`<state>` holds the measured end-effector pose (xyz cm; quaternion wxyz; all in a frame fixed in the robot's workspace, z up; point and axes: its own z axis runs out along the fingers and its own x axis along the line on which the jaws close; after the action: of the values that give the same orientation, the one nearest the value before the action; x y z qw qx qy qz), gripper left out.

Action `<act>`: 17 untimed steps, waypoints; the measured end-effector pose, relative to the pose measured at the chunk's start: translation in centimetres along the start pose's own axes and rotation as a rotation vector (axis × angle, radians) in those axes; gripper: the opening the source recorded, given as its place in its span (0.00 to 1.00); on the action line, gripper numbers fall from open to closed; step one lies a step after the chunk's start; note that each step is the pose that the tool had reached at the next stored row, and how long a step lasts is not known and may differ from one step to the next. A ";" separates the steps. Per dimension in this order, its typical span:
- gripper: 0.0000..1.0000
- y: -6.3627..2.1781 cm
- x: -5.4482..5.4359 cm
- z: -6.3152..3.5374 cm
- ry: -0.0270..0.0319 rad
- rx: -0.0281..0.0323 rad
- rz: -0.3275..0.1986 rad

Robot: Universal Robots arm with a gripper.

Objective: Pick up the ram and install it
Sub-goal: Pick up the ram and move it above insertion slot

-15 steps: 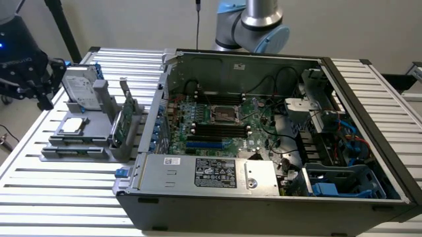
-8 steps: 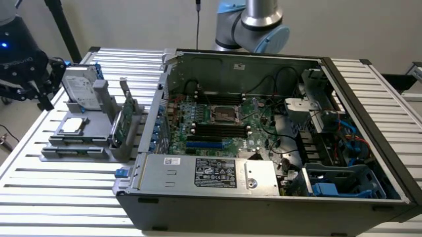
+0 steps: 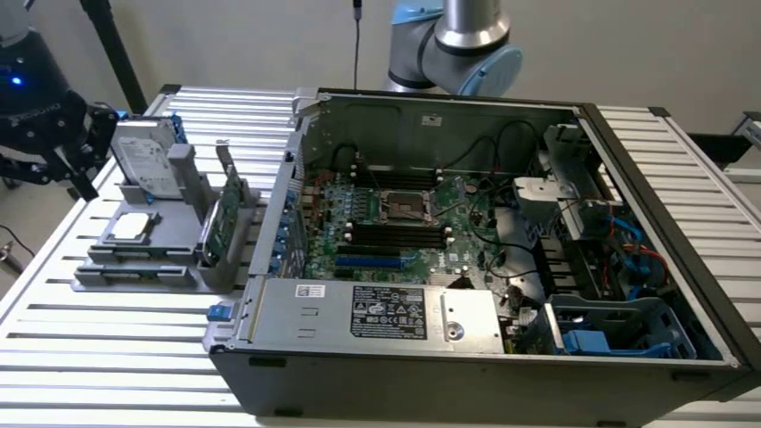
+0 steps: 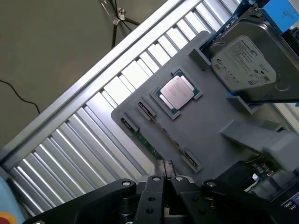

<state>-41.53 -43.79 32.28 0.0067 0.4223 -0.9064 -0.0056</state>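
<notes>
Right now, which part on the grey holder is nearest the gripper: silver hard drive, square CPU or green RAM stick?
The thin green RAM stick along the holder's edge, right by the shut gripper; CPU and drive lie farther off.

The gripper (image 4: 164,171), its fingers pressed together, hangs over a gray parts holder (image 4: 210,126) on a slatted metal table (image 4: 88,140). The ram (image 4: 139,137) lies along the holder's edge, close to the fingertips. A CPU (image 4: 176,92) sits beside it, and a hard drive (image 4: 243,63) in a blue frame (image 4: 280,11) stands beyond.
</notes>
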 end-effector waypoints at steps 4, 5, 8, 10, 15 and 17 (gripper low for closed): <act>0.11 0.00 0.0 0.07 0.0011 0.0006 -0.072; 0.11 0.00 0.0 0.08 0.0015 0.0006 -0.090; 0.11 0.00 0.0 0.13 0.0023 0.0011 -0.146; 0.11 -0.01 0.0 0.16 0.0029 0.0013 -0.182; 0.11 -0.01 0.0 0.25 0.0043 0.0020 -0.272; 0.11 -0.01 0.0 0.28 0.0049 0.0023 -0.310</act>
<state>-41.53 -43.79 32.00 0.0075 0.5570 -0.8305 -0.0046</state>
